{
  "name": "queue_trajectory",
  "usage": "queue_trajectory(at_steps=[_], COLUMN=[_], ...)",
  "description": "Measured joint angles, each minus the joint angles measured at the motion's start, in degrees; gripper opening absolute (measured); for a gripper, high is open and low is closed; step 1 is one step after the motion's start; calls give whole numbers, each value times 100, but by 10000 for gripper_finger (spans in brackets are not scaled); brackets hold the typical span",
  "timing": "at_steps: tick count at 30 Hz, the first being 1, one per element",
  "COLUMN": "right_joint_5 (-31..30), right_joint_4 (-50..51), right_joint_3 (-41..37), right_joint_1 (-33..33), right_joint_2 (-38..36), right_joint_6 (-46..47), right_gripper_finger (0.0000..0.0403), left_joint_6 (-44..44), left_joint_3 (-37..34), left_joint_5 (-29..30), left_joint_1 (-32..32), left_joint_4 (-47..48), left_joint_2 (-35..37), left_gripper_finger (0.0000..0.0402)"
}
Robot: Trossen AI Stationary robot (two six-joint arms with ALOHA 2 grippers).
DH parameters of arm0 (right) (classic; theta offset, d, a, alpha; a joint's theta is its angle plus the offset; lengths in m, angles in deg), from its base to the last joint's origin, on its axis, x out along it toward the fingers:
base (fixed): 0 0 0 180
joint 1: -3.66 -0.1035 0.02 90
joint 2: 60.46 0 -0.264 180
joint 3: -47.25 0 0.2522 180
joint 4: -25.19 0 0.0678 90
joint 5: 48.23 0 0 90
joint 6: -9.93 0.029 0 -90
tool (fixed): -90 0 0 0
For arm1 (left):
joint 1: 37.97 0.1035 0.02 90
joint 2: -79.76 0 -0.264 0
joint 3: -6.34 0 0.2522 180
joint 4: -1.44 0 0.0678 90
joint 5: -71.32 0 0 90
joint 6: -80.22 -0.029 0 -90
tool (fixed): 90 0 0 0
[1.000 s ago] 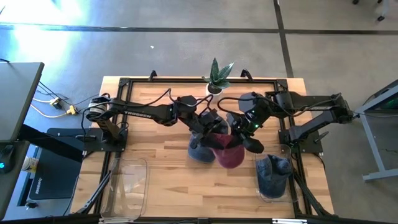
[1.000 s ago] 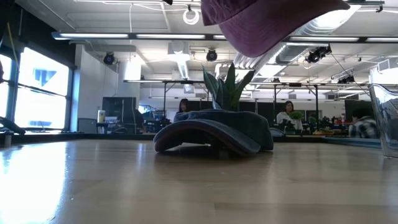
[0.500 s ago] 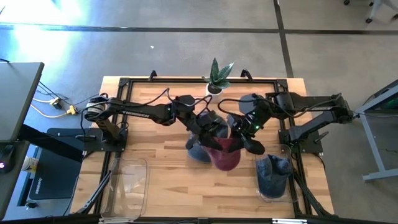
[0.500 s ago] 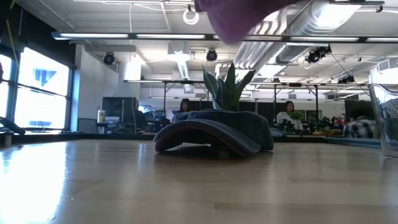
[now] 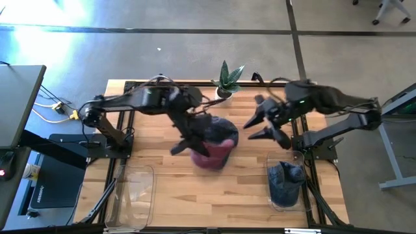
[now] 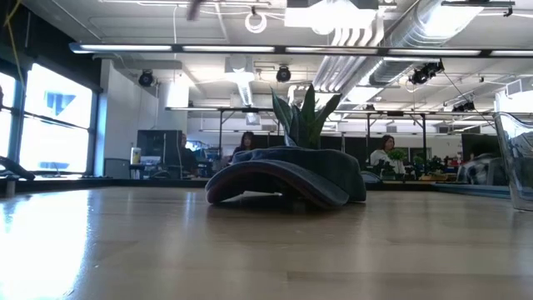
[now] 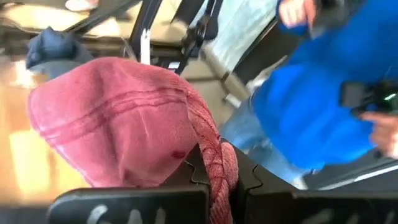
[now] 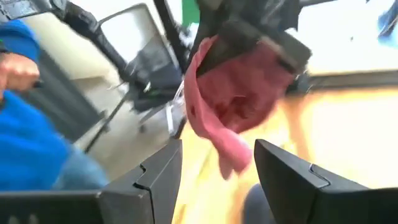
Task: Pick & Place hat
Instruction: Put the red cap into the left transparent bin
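At table centre: left gripper [image 5: 195, 144] is carrying the red hat [image 5: 214, 146].
Its fingers are clamping the hat's edge; right gripper [image 5: 266, 127], at 3 o'clock, is hanging spread and empty. Next, judged: moving to a placement spot and releasing.

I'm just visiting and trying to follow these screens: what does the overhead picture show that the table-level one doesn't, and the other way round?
Only the high view shows the arms: the left gripper holding the red hat above the table, the right gripper open and empty to the side, and two clear bins, one holding a dark hat. Only the low view shows the room behind, with people seated at desks. Both show the potted plant. The blue hat lying on the table is plain in the low view but partly hidden from above.
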State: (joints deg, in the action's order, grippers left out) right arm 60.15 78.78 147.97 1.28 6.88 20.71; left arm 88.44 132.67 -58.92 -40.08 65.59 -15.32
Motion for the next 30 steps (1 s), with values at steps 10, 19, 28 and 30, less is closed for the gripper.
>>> queue_trajectory(at_steps=[10, 19, 28, 30], right_joint_5=[-842, -518, 534, 540], right_joint_4=[-261, -697, -1028, -1099], right_joint_3=[0, -3, -11, -11], right_joint_1=[99, 543, 737, 735], right_joint_2=[-127, 419, 807, 856], right_joint_6=[-1213, -1620, -1617, -1560], right_gripper_finger=[195, 193, 193, 193], left_joint_6=[312, 2158, 5161, 5815], left_joint_3=[1272, 728, -98, -295], left_joint_5=[1962, 3179, 4353, 4662], left_joint_1=[-1003, -2249, -3936, -4342], left_joint_4=[3717, 3968, 3960, 3967], left_joint_2=[45, 311, 897, 995], left_gripper_finger=[2, 1, 1, 1])
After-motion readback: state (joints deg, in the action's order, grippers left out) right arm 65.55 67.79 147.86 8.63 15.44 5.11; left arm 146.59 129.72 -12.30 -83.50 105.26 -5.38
